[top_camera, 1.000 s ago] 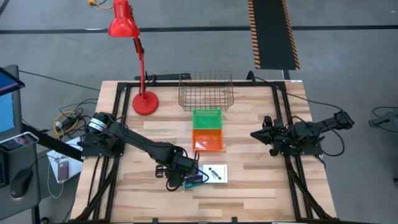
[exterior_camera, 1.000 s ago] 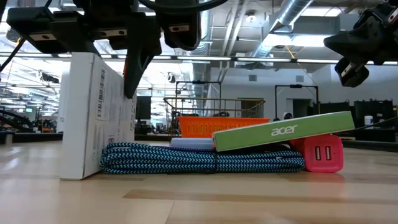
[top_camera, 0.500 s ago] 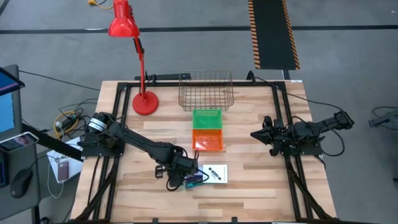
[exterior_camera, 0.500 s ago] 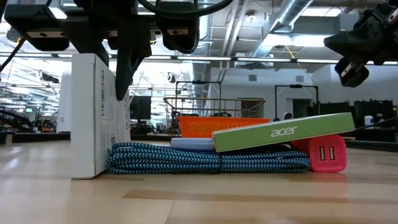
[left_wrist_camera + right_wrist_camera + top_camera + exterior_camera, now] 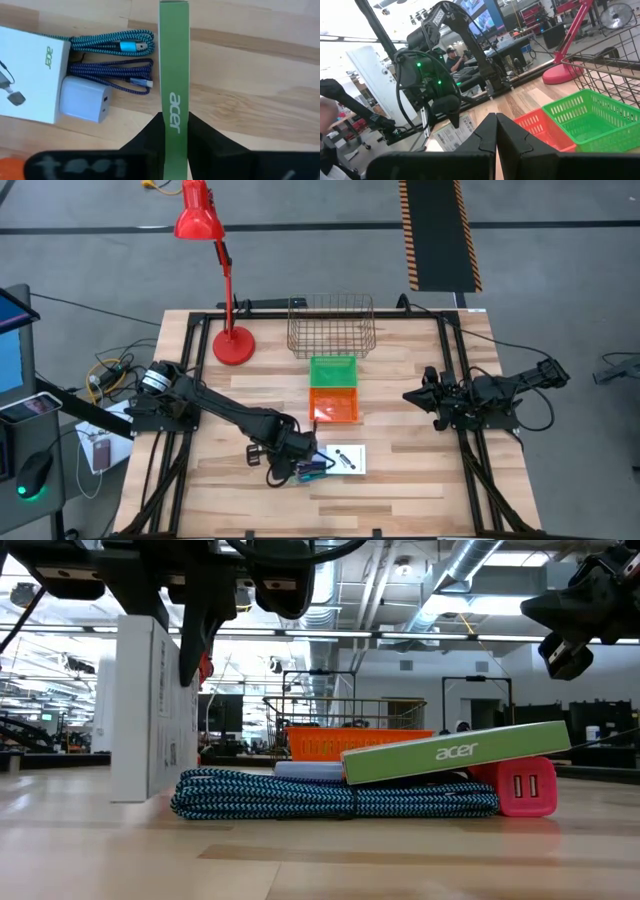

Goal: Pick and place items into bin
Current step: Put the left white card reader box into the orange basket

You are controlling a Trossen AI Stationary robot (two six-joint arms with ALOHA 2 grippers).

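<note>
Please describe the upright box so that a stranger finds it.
On the wooden table, beside the orange basket, lies a pile of items. There the left gripper clamps one box upright, narrow green edge up; the other acer box lies flat.

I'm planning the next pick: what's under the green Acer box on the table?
The green Acer box lies tilted over a braided teal cable and a red charger, with a pale flat item between. Anything deeper is covered.

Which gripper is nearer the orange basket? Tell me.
Left. The left gripper is just in front of the orange basket, shut on a box beside the cables. The right gripper waits farther off, out to the basket's side near the table's edge.
</note>
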